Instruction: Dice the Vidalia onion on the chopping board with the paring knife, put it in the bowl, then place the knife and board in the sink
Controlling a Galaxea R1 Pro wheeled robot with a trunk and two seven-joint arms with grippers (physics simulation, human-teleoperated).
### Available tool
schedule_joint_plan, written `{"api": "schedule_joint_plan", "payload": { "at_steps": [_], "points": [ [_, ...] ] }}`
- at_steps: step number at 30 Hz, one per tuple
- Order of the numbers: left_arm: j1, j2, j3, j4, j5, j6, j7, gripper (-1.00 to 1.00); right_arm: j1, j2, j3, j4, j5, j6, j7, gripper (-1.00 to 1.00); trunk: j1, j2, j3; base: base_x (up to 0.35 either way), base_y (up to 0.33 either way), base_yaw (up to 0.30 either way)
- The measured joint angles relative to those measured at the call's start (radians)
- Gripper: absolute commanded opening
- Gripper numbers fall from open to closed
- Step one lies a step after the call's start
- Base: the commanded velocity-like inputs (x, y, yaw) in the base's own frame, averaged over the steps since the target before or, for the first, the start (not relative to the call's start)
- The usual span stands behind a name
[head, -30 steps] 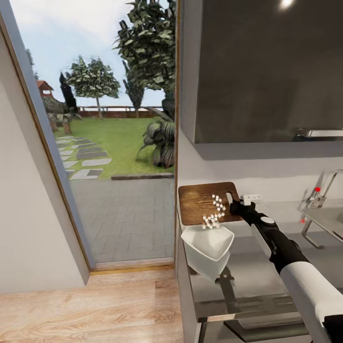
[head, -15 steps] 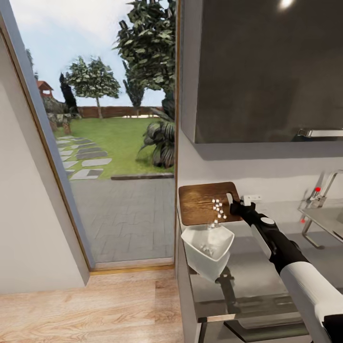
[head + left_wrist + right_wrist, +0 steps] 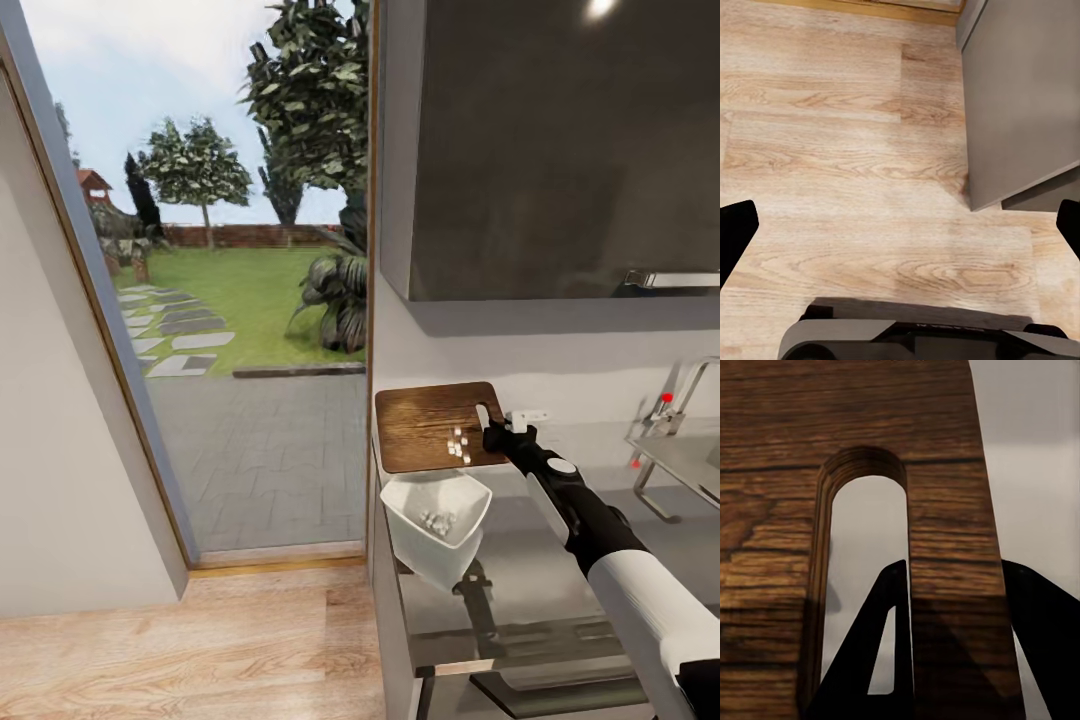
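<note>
A dark brown chopping board (image 3: 432,427) with streaky wood grain carries tiny white onion cubes (image 3: 459,445). More white cubes lie in a plain white bowl (image 3: 437,521) on a glossy dark grey countertop (image 3: 540,570). The right arm is black, then white toward the shoulder. The tap (image 3: 672,400) is chrome with red tips. The floor (image 3: 855,172) is pale honey-coloured wood planks.
</note>
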Motion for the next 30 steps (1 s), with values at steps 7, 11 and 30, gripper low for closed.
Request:
{"api": "schedule_joint_plan", "payload": {
  "at_steps": [7, 11, 30],
  "points": [
    [0.000, 0.000, 0.000, 0.000, 0.000, 0.000, 0.000, 1.00, 0.000, 0.000, 0.000, 0.000, 0.000, 0.000, 0.000, -1.00, 0.000, 0.000, 0.000, 0.000, 0.000, 0.000],
    [0.000, 0.000, 0.000, 0.000, 0.000, 0.000, 0.000, 1.00, 0.000, 0.000, 0.001, 0.000, 0.000, 0.000, 0.000, -1.00, 0.000, 0.000, 0.000, 0.000, 0.000, 0.000],
    [0.000, 0.000, 0.000, 0.000, 0.000, 0.000, 0.000, 1.00, 0.000, 0.000, 0.001, 0.000, 0.000, 0.000, 0.000, -1.00, 0.000, 0.000, 0.000, 0.000, 0.000, 0.000]
  ]
}}
